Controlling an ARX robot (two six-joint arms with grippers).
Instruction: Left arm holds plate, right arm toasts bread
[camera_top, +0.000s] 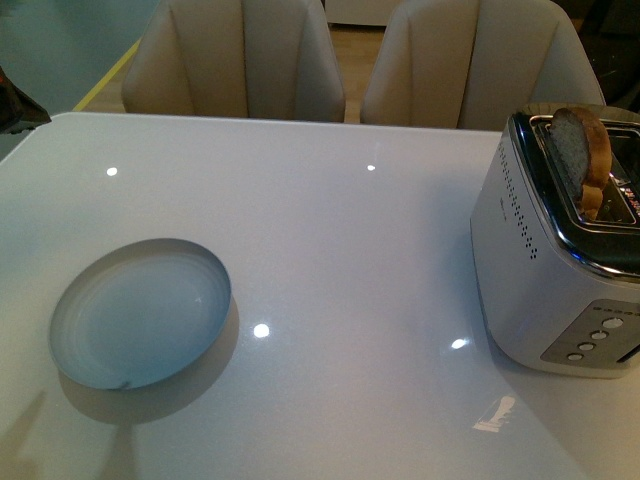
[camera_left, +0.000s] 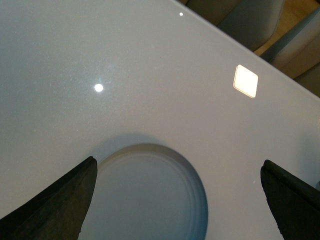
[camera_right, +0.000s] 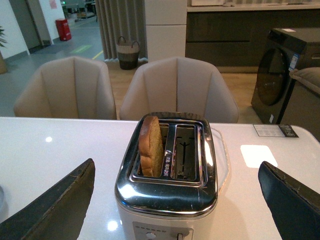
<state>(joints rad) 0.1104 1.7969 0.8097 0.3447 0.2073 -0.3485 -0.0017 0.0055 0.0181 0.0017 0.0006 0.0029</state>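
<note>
The pale blue-grey plate (camera_top: 140, 312) lies empty on the white table at the left. In the left wrist view the plate (camera_left: 145, 197) sits below my open left gripper (camera_left: 177, 200), nearer one finger (camera_left: 55, 205), apart from both. The slice of brown bread (camera_top: 583, 158) stands upright in one slot of the silver toaster (camera_top: 555, 270) at the right, its top sticking out. In the right wrist view the bread (camera_right: 151, 146) fills one slot of the toaster (camera_right: 167, 190); the other slot is empty. My right gripper (camera_right: 175, 200) is open and empty, in front of the toaster. Only the tip of my left gripper shows in the front view, at the left edge.
The white table (camera_top: 340, 240) is glossy with light reflections. Two beige chairs (camera_top: 235, 60) (camera_top: 470, 60) stand along its far edge. The toaster's buttons (camera_top: 595, 335) face the front. A dark appliance (camera_right: 280, 75) stands behind in the room.
</note>
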